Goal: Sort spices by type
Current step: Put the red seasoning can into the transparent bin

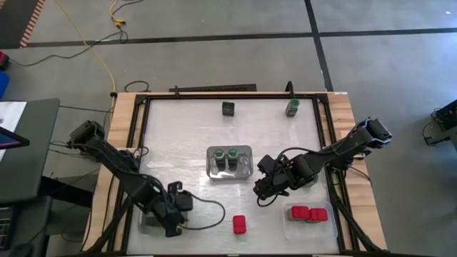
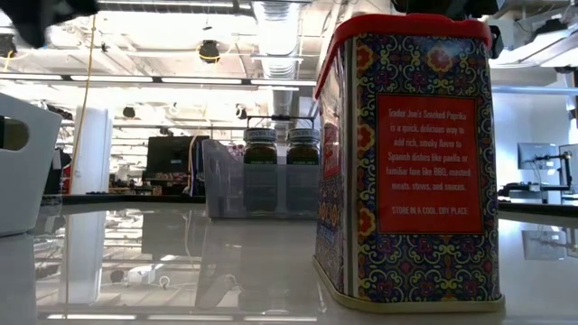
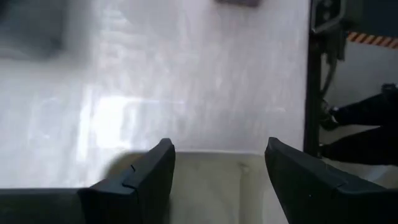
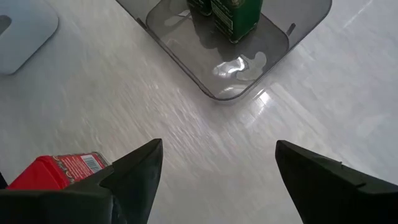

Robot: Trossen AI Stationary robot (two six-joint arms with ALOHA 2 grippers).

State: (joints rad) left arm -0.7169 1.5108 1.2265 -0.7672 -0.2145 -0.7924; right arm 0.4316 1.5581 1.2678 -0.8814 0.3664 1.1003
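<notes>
Two green-lidded jars [image 1: 227, 154] stand in a clear tray [image 1: 230, 173] at the table's middle. A red-topped tin [image 1: 239, 225] stands alone near the front edge; it fills the low view [image 2: 411, 162]. More red-topped tins [image 1: 308, 213] sit in a pale tray [image 1: 308, 225] at the near right. A dark container [image 1: 228, 108] and a green-lidded jar [image 1: 292, 107] stand at the far edge. My right gripper [image 1: 264, 190] hangs open just right of the clear tray, nothing between its fingers [image 4: 217, 149]. My left gripper [image 1: 176, 218] is open at the near left [image 3: 217, 146].
A pale tray [image 1: 148, 223] lies under my left gripper at the near left corner; its wall shows in the low view [image 2: 23, 162]. A dark metal frame [image 1: 214, 91] runs around the white table top. Bare table lies between the clear tray and the far containers.
</notes>
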